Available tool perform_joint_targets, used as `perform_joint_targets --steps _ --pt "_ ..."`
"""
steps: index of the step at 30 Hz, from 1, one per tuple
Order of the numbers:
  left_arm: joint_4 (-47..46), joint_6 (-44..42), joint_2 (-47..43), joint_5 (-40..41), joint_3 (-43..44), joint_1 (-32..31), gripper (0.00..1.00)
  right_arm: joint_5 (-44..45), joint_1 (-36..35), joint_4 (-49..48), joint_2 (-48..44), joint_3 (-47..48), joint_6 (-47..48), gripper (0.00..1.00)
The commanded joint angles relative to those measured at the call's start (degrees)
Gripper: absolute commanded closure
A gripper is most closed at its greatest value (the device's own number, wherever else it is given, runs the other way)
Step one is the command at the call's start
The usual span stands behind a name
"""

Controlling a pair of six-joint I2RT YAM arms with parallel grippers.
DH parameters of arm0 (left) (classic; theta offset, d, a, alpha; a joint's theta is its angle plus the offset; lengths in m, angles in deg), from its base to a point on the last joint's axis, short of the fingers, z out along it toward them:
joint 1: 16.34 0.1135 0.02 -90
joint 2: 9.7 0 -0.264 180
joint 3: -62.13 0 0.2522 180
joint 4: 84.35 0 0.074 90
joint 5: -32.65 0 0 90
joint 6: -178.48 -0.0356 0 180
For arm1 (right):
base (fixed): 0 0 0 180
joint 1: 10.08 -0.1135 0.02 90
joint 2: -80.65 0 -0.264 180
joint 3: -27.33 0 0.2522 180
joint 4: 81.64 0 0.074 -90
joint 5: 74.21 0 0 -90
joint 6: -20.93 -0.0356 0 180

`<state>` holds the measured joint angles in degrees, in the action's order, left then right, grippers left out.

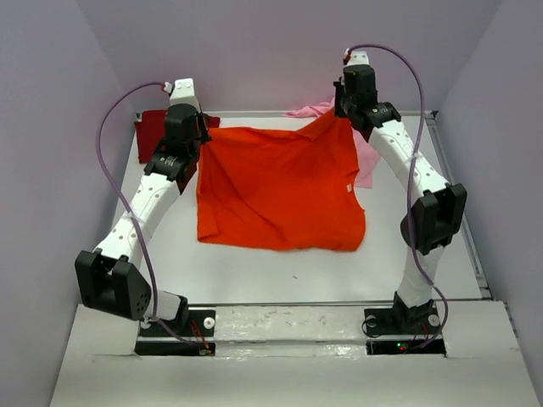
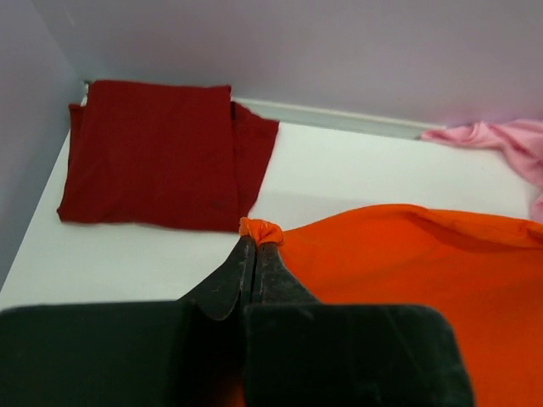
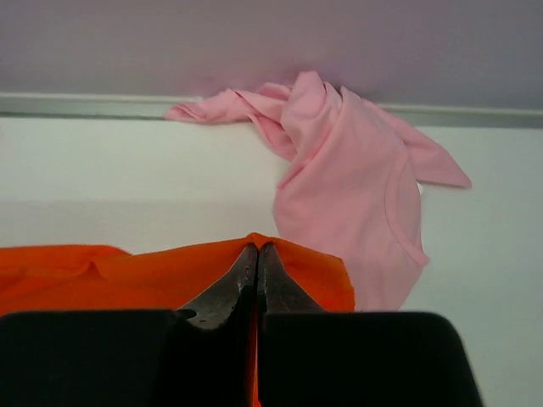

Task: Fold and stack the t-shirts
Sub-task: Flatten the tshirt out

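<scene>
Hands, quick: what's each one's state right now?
Left hand: closed on a corner of the orange t-shirt.
Right hand: closed on its other far corner.

Readable text: none in your three views | Candidate: small pale tag [image 1: 348, 187] on orange t-shirt [image 1: 280, 191], right of frame centre in the top view | Status: too small for you to read

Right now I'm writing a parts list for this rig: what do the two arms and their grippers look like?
The left arm and right arm have white link shells with black joint housings. A thin lavender cable loops along each, wrist to base. The left gripper and right gripper each show a blocky black body and dark fingers tapering to points.
</scene>
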<state>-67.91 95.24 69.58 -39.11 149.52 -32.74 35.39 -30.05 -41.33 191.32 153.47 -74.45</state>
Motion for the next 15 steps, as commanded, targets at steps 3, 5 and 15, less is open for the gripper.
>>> perform_joint_targets --steps 3,5,15 --pt "-6.2 0.4 -9.7 -4.3 9.7 0.0 1.0 -4.5 -0.5 -4.3 -15.5 6.6 0.1 1.0" --pt "-4.5 -0.3 -14.3 -5.0 9.1 -1.0 1.0 -5.3 -0.5 -4.7 -21.9 3.3 -0.9 1.0" --pt "1.4 5.6 -39.3 -14.1 -11.9 -1.5 1.0 -11.6 -0.5 -4.0 -48.2 -27.3 -6.1 1.0"
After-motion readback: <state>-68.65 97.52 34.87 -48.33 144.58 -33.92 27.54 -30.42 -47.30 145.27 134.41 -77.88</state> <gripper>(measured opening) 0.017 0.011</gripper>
